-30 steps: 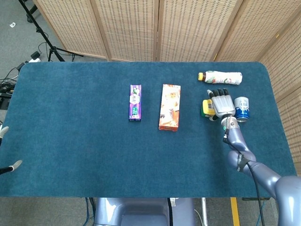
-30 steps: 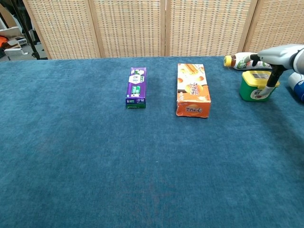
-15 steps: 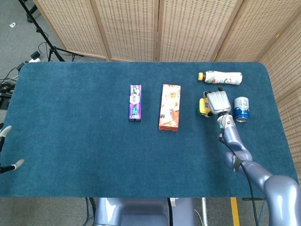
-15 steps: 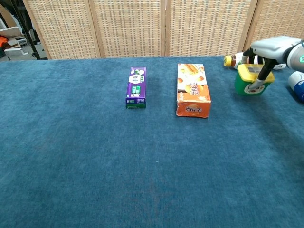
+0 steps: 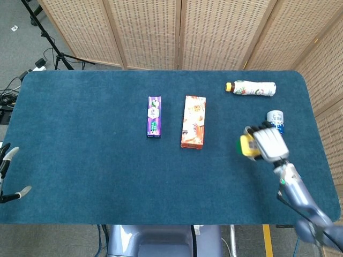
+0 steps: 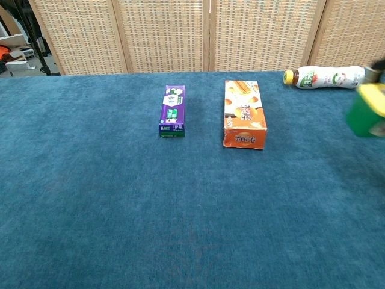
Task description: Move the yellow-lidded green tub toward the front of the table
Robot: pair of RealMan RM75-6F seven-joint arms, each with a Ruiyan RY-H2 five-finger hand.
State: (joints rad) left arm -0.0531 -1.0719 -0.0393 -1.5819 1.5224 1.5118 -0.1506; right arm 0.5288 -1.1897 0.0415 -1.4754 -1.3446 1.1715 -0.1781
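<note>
The green tub with the yellow lid [image 5: 246,145] is held by my right hand [image 5: 268,143] above the right part of the blue table. In the chest view the tub [image 6: 364,114] appears blurred at the right edge, clearly off the cloth, with only a sliver of the hand showing beside it. My left hand [image 5: 9,176] hangs off the table's left side, holding nothing, fingers apart.
An orange box [image 5: 193,121] and a purple box [image 5: 154,116] lie mid-table. A white bottle with a yellow cap [image 5: 251,88] lies on its side at the back right. A blue can [image 5: 275,119] lies just behind my right hand. The blue table [image 5: 107,176] spreads toward the front.
My right hand has lifted the tub from beside the can and carried it toward the front and slightly right. The left hand has drifted a little.
</note>
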